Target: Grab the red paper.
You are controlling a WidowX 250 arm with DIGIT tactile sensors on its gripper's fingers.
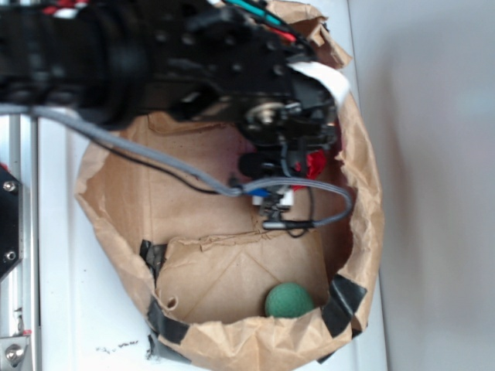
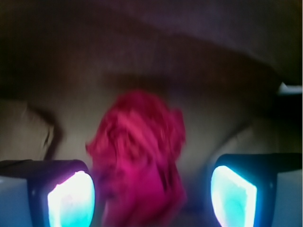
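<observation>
Inside crumpled brown paper bag (image 1: 116,201); gripper (image 2: 151,194) spread wide, straddling bright red crumpled paper wad (image 2: 139,151); probably untouched, blurred; closing and lifting left.

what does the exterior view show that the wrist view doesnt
Only the exterior view shows the green ball at the near end of the brown paper bag, the bag's taped rim, the white surface under it, and the arm with its grey cable.

Only the wrist view shows the end effector open, a glowing finger on each side of the red paper, and that wad's crumpled folds.

Both show the red paper inside the bag, though in the exterior view it is only a sliver beside the arm.
</observation>
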